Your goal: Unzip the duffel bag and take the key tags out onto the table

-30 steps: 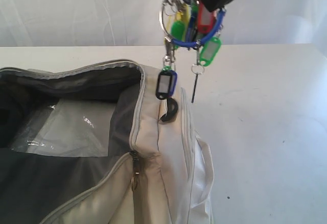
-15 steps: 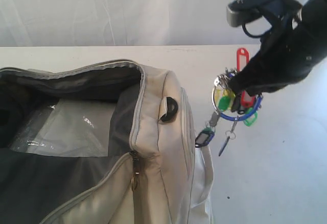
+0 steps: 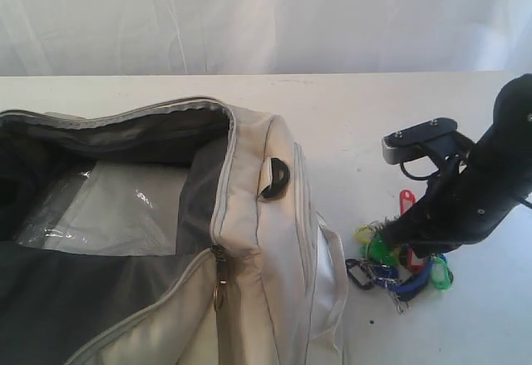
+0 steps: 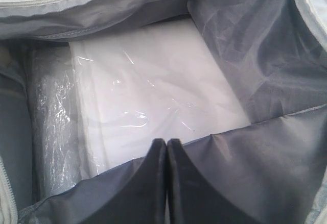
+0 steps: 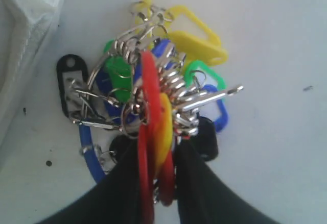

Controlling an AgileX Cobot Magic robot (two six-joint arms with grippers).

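Right jaws clamped on the key tags (image 5: 158, 96); the bunch touches the desk (image 3: 399, 124), just beside the end of the unzipped duffel bag (image 3: 266, 215). Left jaws pressed together above the bag, over a plastic-wrapped white packet (image 4: 153, 91). Tag labels too small to read.

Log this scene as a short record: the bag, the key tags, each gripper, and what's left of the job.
duffel bag: unzipped and gaping open, with a clear-wrapped white packet inside
key tags: out of the bag, lower tags lying on the table beside the bag's end
right gripper: shut on the bunch, red tag between its fingers
left gripper: shut, nothing between its fingers, over the bag's dark lining
left to do: probably just open the right gripper to release the bunch
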